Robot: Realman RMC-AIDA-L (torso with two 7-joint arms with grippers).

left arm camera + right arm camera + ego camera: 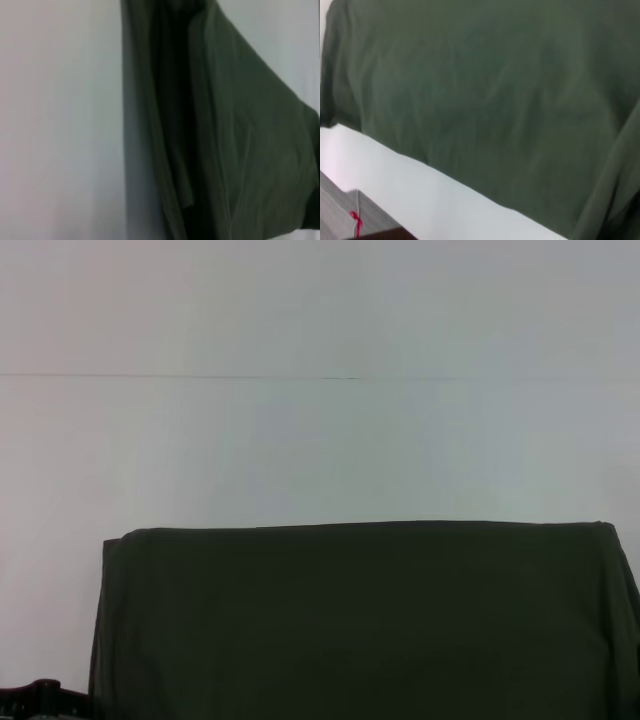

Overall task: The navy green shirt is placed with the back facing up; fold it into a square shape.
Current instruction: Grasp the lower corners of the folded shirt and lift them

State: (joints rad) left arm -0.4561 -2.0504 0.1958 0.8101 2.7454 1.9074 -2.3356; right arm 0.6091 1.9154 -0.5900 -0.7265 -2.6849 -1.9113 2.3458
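White worktop [300, 450] fills the head view, with the navy green shirt [360, 625] lying flat across its near part, plain side up and no lettering showing. The shirt's far edge runs straight and both far corners are squared, so the sleeves look already turned in, leaving a broad rectangle that runs out of view toward the robot. Beside the shirt's near left corner a dark piece of the left arm [40, 698] pokes in; its end effector cannot be made out, so whether it is open or holding cloth I cannot tell.

From the left wrist, the shirt [240, 150] shows stacked layers along one side edge, probably a sleeve fold, against bare worktop [60, 120].

From the right wrist, smooth cloth [490, 100] ends at a clean edge, with white worktop [420, 190] beyond it. The right end effector appears nowhere.

By my judgement the side folds are made; the lengthwise folds to a square remain.
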